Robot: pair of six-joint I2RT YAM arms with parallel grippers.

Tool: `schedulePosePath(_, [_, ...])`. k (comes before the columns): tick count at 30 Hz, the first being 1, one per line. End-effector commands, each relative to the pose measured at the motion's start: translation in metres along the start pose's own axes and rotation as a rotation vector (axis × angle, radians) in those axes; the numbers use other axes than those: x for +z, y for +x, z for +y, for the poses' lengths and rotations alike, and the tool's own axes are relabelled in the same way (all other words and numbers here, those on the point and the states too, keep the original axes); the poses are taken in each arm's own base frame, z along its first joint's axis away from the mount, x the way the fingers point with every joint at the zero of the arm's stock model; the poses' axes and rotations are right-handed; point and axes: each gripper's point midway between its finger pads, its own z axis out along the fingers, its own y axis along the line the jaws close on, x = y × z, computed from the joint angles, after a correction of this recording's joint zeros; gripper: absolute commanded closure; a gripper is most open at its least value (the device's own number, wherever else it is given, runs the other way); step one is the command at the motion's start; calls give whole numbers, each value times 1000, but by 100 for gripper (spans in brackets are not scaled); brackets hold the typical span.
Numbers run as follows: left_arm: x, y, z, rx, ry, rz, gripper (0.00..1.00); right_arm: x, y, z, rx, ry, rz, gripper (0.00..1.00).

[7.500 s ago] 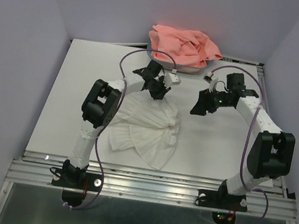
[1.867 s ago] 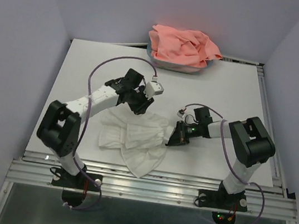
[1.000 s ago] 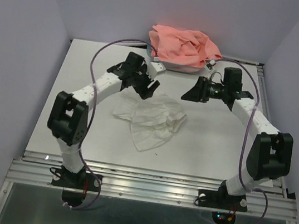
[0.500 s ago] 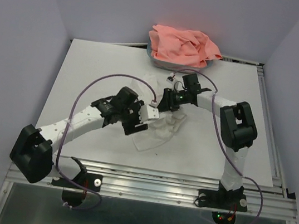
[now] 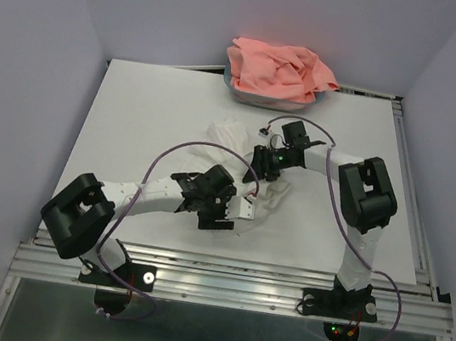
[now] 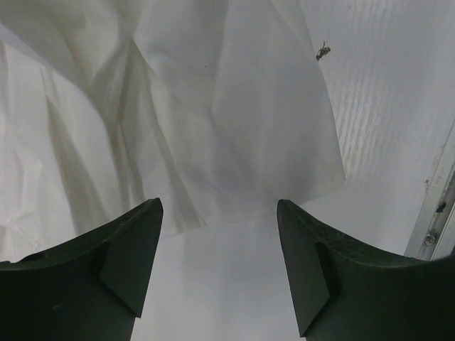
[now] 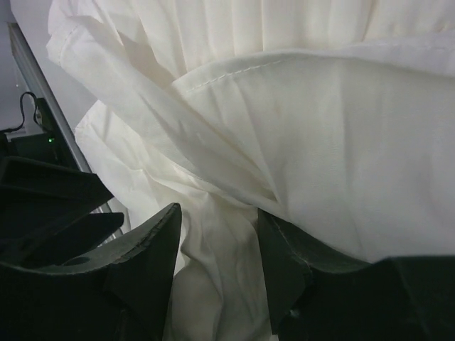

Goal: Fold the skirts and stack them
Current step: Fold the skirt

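1. Closest to the desk's near edge, the left gripper (image 5: 226,214) hangs low over the white desk (image 5: 132,122). In its wrist view the left gripper (image 6: 219,263) has its jaws spread wide. Nothing is between them but bare desk and, just beyond the tips, the hem of the white finely pleated cloth skirt (image 6: 213,121).
2. That white skirt (image 5: 229,135) lies rumpled around the desk's middle, bunched in loose layers rather than flat. One part reaches toward the far edge and another shows beside the left gripper.
3. Just past the left gripper, the right gripper (image 5: 265,166) is down on the skirt. In its own view the right gripper (image 7: 217,273) has its jaws about half apart, with a fold of the white skirt (image 7: 320,142) running between them. I cannot tell whether it is pinched.
4. At the far edge, the larger salmon-pink gathered cloth skirt (image 5: 279,73) sits heaped in a bluish plastic tub (image 5: 247,98), with neither gripper near it.
5. Judged from this, the task is in its early part. The white skirt is only partly gathered, the pink one is unfolded, and nothing is stacked.
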Motion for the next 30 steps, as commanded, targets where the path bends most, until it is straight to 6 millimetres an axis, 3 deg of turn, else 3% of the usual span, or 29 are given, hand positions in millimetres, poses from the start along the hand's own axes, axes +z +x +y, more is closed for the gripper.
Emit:
schedulePosePath(1, [13,-7,5,25,-28,-19,23,-24,-24,30,-55,-1,-62,46])
schedulePosePath(4, [14,-9,-2,59,-2,-28,23,-43,-44,55,-94,-30,-94,46])
schedulePosePath(8, [7,-18,-11,71,11,-62,23,-56,-36,72,-87,-53,-63,46])
schedulePosePath(12, [3,-26,-30,108,50,-63,23,-54,-9,66,-59,-63,5,51])
schedulePosePath(13, [3,-27,-31,116,50,-62,23,-52,4,60,-32,-55,42,52])
schedulePosePath(17, [10,-24,-32,109,64,-33,26,-45,24,36,-14,12,94,58])
schedulePosePath(21, [23,-10,-31,88,66,37,41,-37,42,2,-23,119,137,61])
schedulePosePath(22, [26,-6,-32,78,72,57,52,-35,45,-4,-20,137,146,63])
schedulePosePath(24, [26,-1,-32,70,69,73,63,-31,56,-15,-5,160,164,64])
schedulePosePath(25, [21,-4,-30,65,59,60,80,-30,57,-17,-2,164,164,65])
schedulePosePath(27, [1,-21,-21,50,27,-10,100,-27,63,-20,-1,156,163,66])
schedulePosePath(30, [-27,-45,-9,43,-18,-107,100,-24,66,-19,-2,136,160,67])
